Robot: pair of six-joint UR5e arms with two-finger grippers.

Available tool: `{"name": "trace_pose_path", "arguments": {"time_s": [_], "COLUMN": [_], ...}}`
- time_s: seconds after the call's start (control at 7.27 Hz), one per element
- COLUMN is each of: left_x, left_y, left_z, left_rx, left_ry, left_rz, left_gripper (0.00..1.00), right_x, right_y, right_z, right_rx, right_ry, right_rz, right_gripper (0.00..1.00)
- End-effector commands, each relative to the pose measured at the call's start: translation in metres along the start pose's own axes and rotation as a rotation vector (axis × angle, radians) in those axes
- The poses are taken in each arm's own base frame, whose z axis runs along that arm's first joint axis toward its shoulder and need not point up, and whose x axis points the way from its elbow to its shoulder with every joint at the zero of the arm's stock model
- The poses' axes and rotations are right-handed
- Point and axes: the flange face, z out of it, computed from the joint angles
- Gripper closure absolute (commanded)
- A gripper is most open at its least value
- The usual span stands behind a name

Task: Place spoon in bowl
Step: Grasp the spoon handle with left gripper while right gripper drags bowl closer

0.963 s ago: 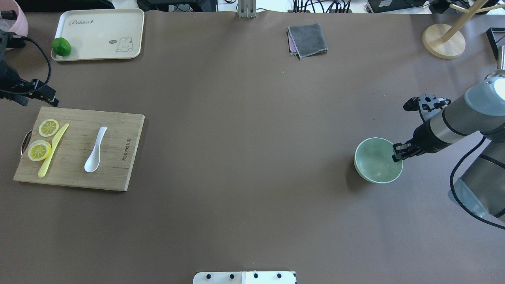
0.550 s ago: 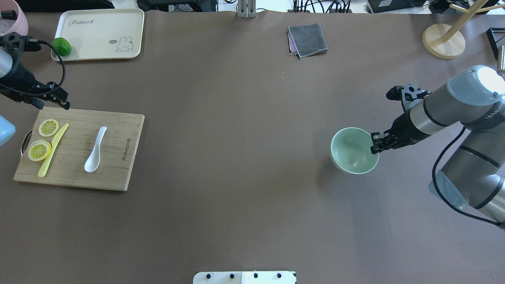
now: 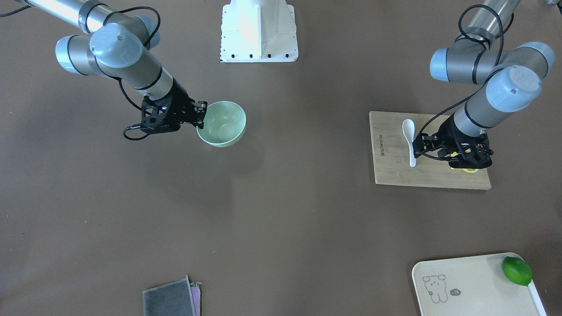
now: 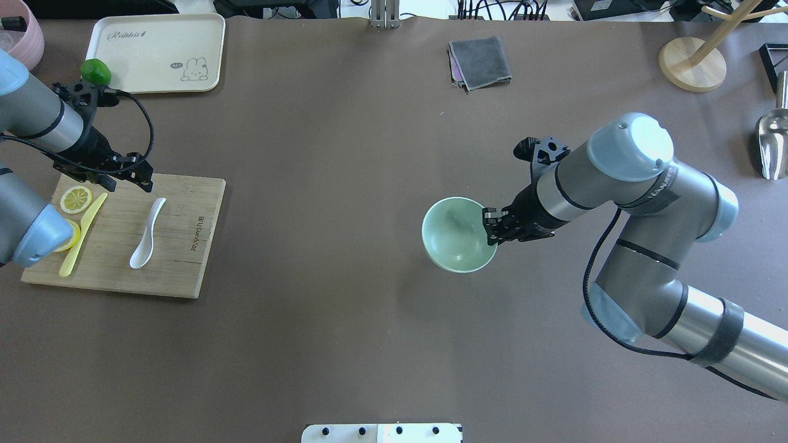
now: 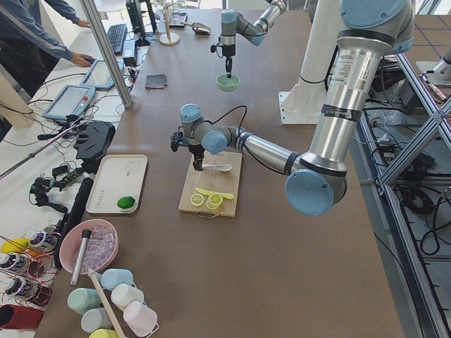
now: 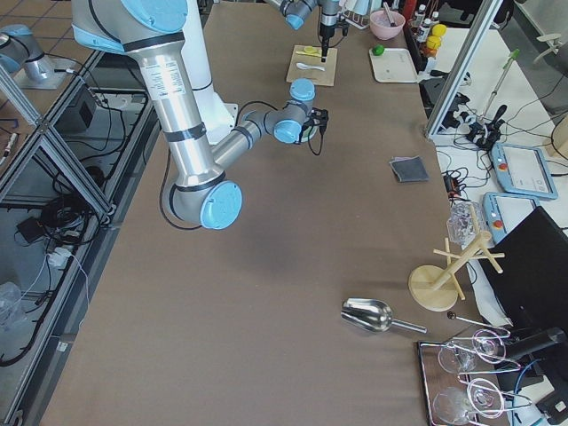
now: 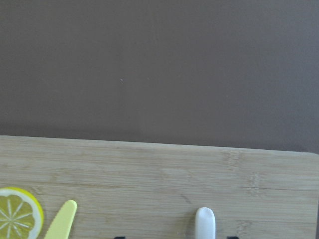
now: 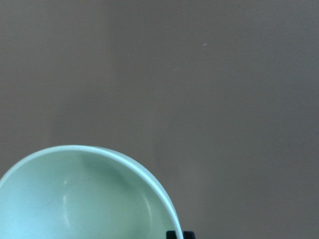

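At the right gripper (image 4: 492,227) I see the jaws clamped on the rim of the mint-green bowl (image 4: 454,237), on the side of the rim toward the arm. The bowl sits upright with its mouth up, out in front of the fingers over the brown table (image 4: 345,172). I cannot tell whether it rests on the table. The white soup spoon (image 4: 148,237) is well apart from that gripper, across the table, under my left gripper (image 4: 144,179). The left jaws stand apart, and in the left wrist view the tip of the spoon's handle lies between the two jaw tips at the bottom edge. I cannot tell whether they touch it. The spoon lies flat on a bamboo cutting board (image 4: 178,258), handle toward the left gripper and scoop away from it, toward the robot. Past the spoon, on the side away from the bowl, lie a yellow plastic knife (image 4: 84,232) and two lemon slices (image 4: 76,199). One slice is partly hidden by the left arm. Beyond the left gripper, farther from the robot, are a cream rabbit-print tray (image 4: 154,52) and a lime (image 4: 95,69) at its corner. A folded grey cloth (image 4: 481,61) lies far beyond the right gripper.
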Motion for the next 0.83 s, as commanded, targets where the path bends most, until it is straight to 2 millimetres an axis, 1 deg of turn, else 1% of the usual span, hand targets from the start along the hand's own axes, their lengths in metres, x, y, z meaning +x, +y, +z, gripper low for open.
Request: {"name": "trace_pose_path", "arguments": {"time_s": [0.0,0.14,0.28,0.41,0.55,0.69], "left_x": [0.01,0.019,0.022,0.023,0.023,0.03], "left_y": [0.013,0.019,0.022,0.024,0.024,0.024], "left_z": [0.022,0.029,0.033,0.036,0.035,0.03], "left_rx": [-0.014,-0.026,-0.034,-0.038,-0.037,-0.029], "left_ry": [-0.031,-0.029,-0.03,-0.032,-0.033,-0.023], "left_rz": [0.028,0.04,0.047,0.051,0.052,0.059], "left_gripper": [0.27,0.31,0.39,0.53,0.9,1.0], "right_x": [-0.046,-0.055,-0.055,-0.057,-0.058,-0.057], "right_y": [0.011,0.013,0.017,0.017,0.017,0.017], "right_z": [0.027,0.035,0.04,0.043,0.043,0.042], "right_rx": [0.027,0.034,0.033,0.039,0.039,0.04], "right_ry": [-0.007,-0.004,0.002,0.005,0.001,0.001], "right_rz": [0.025,0.024,0.023,0.023,0.019,0.02], "right_gripper": [1.0,1.0,1.0,1.0,1.0,0.11]}}
